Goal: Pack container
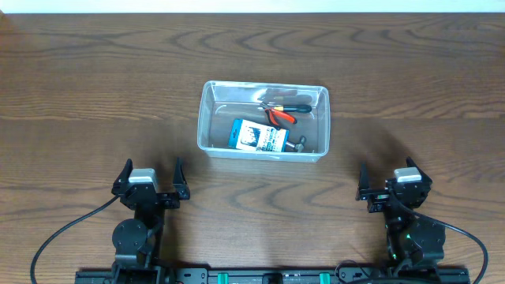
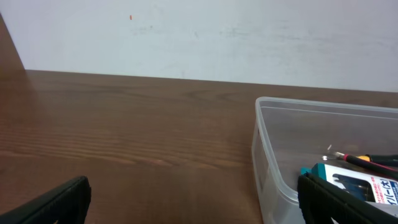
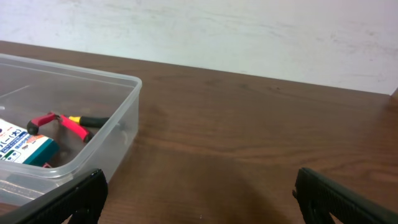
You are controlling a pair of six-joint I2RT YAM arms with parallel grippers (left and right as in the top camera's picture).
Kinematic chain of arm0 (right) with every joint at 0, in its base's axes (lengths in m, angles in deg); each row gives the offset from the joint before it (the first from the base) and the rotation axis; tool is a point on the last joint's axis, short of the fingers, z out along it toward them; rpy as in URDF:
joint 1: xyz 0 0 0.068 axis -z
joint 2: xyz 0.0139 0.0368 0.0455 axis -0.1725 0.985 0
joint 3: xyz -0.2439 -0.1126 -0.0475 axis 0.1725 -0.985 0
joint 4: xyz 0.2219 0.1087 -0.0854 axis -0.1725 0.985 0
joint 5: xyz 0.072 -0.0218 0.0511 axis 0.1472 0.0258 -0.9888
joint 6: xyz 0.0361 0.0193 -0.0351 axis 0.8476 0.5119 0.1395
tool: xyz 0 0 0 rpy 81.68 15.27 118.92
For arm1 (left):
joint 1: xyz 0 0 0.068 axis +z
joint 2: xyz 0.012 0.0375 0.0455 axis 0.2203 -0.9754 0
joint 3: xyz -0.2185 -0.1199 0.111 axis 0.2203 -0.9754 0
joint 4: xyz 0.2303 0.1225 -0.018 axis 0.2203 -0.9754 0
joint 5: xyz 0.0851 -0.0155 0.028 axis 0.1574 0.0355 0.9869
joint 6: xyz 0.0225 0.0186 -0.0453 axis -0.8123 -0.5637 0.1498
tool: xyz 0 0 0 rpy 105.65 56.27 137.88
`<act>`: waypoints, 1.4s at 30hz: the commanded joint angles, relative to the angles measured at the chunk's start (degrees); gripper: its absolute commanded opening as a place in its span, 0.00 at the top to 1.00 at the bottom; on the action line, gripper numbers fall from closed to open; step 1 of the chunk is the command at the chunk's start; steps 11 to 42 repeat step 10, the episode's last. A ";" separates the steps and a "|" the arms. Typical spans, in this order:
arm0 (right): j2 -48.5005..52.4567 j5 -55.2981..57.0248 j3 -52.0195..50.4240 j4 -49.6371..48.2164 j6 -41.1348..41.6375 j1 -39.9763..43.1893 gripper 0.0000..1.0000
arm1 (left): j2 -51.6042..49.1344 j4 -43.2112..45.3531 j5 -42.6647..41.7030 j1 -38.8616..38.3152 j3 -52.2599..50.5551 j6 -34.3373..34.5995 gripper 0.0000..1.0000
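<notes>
So we've got the container (image 1: 204, 118) sitting mid-table, ahead of both arms and roughly between them, touching neither. It already holds some red-handled pliers (image 1: 278, 115) and a blue-and-white box (image 1: 258, 136).

Left gripper (image 1: 152, 175) and right gripper (image 1: 392, 180) both hang near the front edge with fingers spread wide and nothing in them. In the wrist views the tub is off to the right of the left hand and off to the left of the right one.

Our guess is it's thin, light plastic with flexy walls, and slick too. We'd pinch over the rim on a short end wall, since the rounded corners probably slip. It'll likely slide on the wood if nudged.
</notes>
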 commanded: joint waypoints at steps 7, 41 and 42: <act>-0.37 -0.04 -0.22 0.02 -0.57 -0.37 0.01 | 0.24 -1.75 0.09 0.24 -1.40 0.68 0.02; -0.37 -0.04 -0.22 0.02 -0.57 -0.37 0.01 | 0.24 -1.75 0.07 0.24 -1.40 0.66 0.02; -0.37 -0.04 -0.22 0.02 -0.57 -0.37 0.01 | 0.24 -1.75 0.07 0.24 -1.40 0.66 0.02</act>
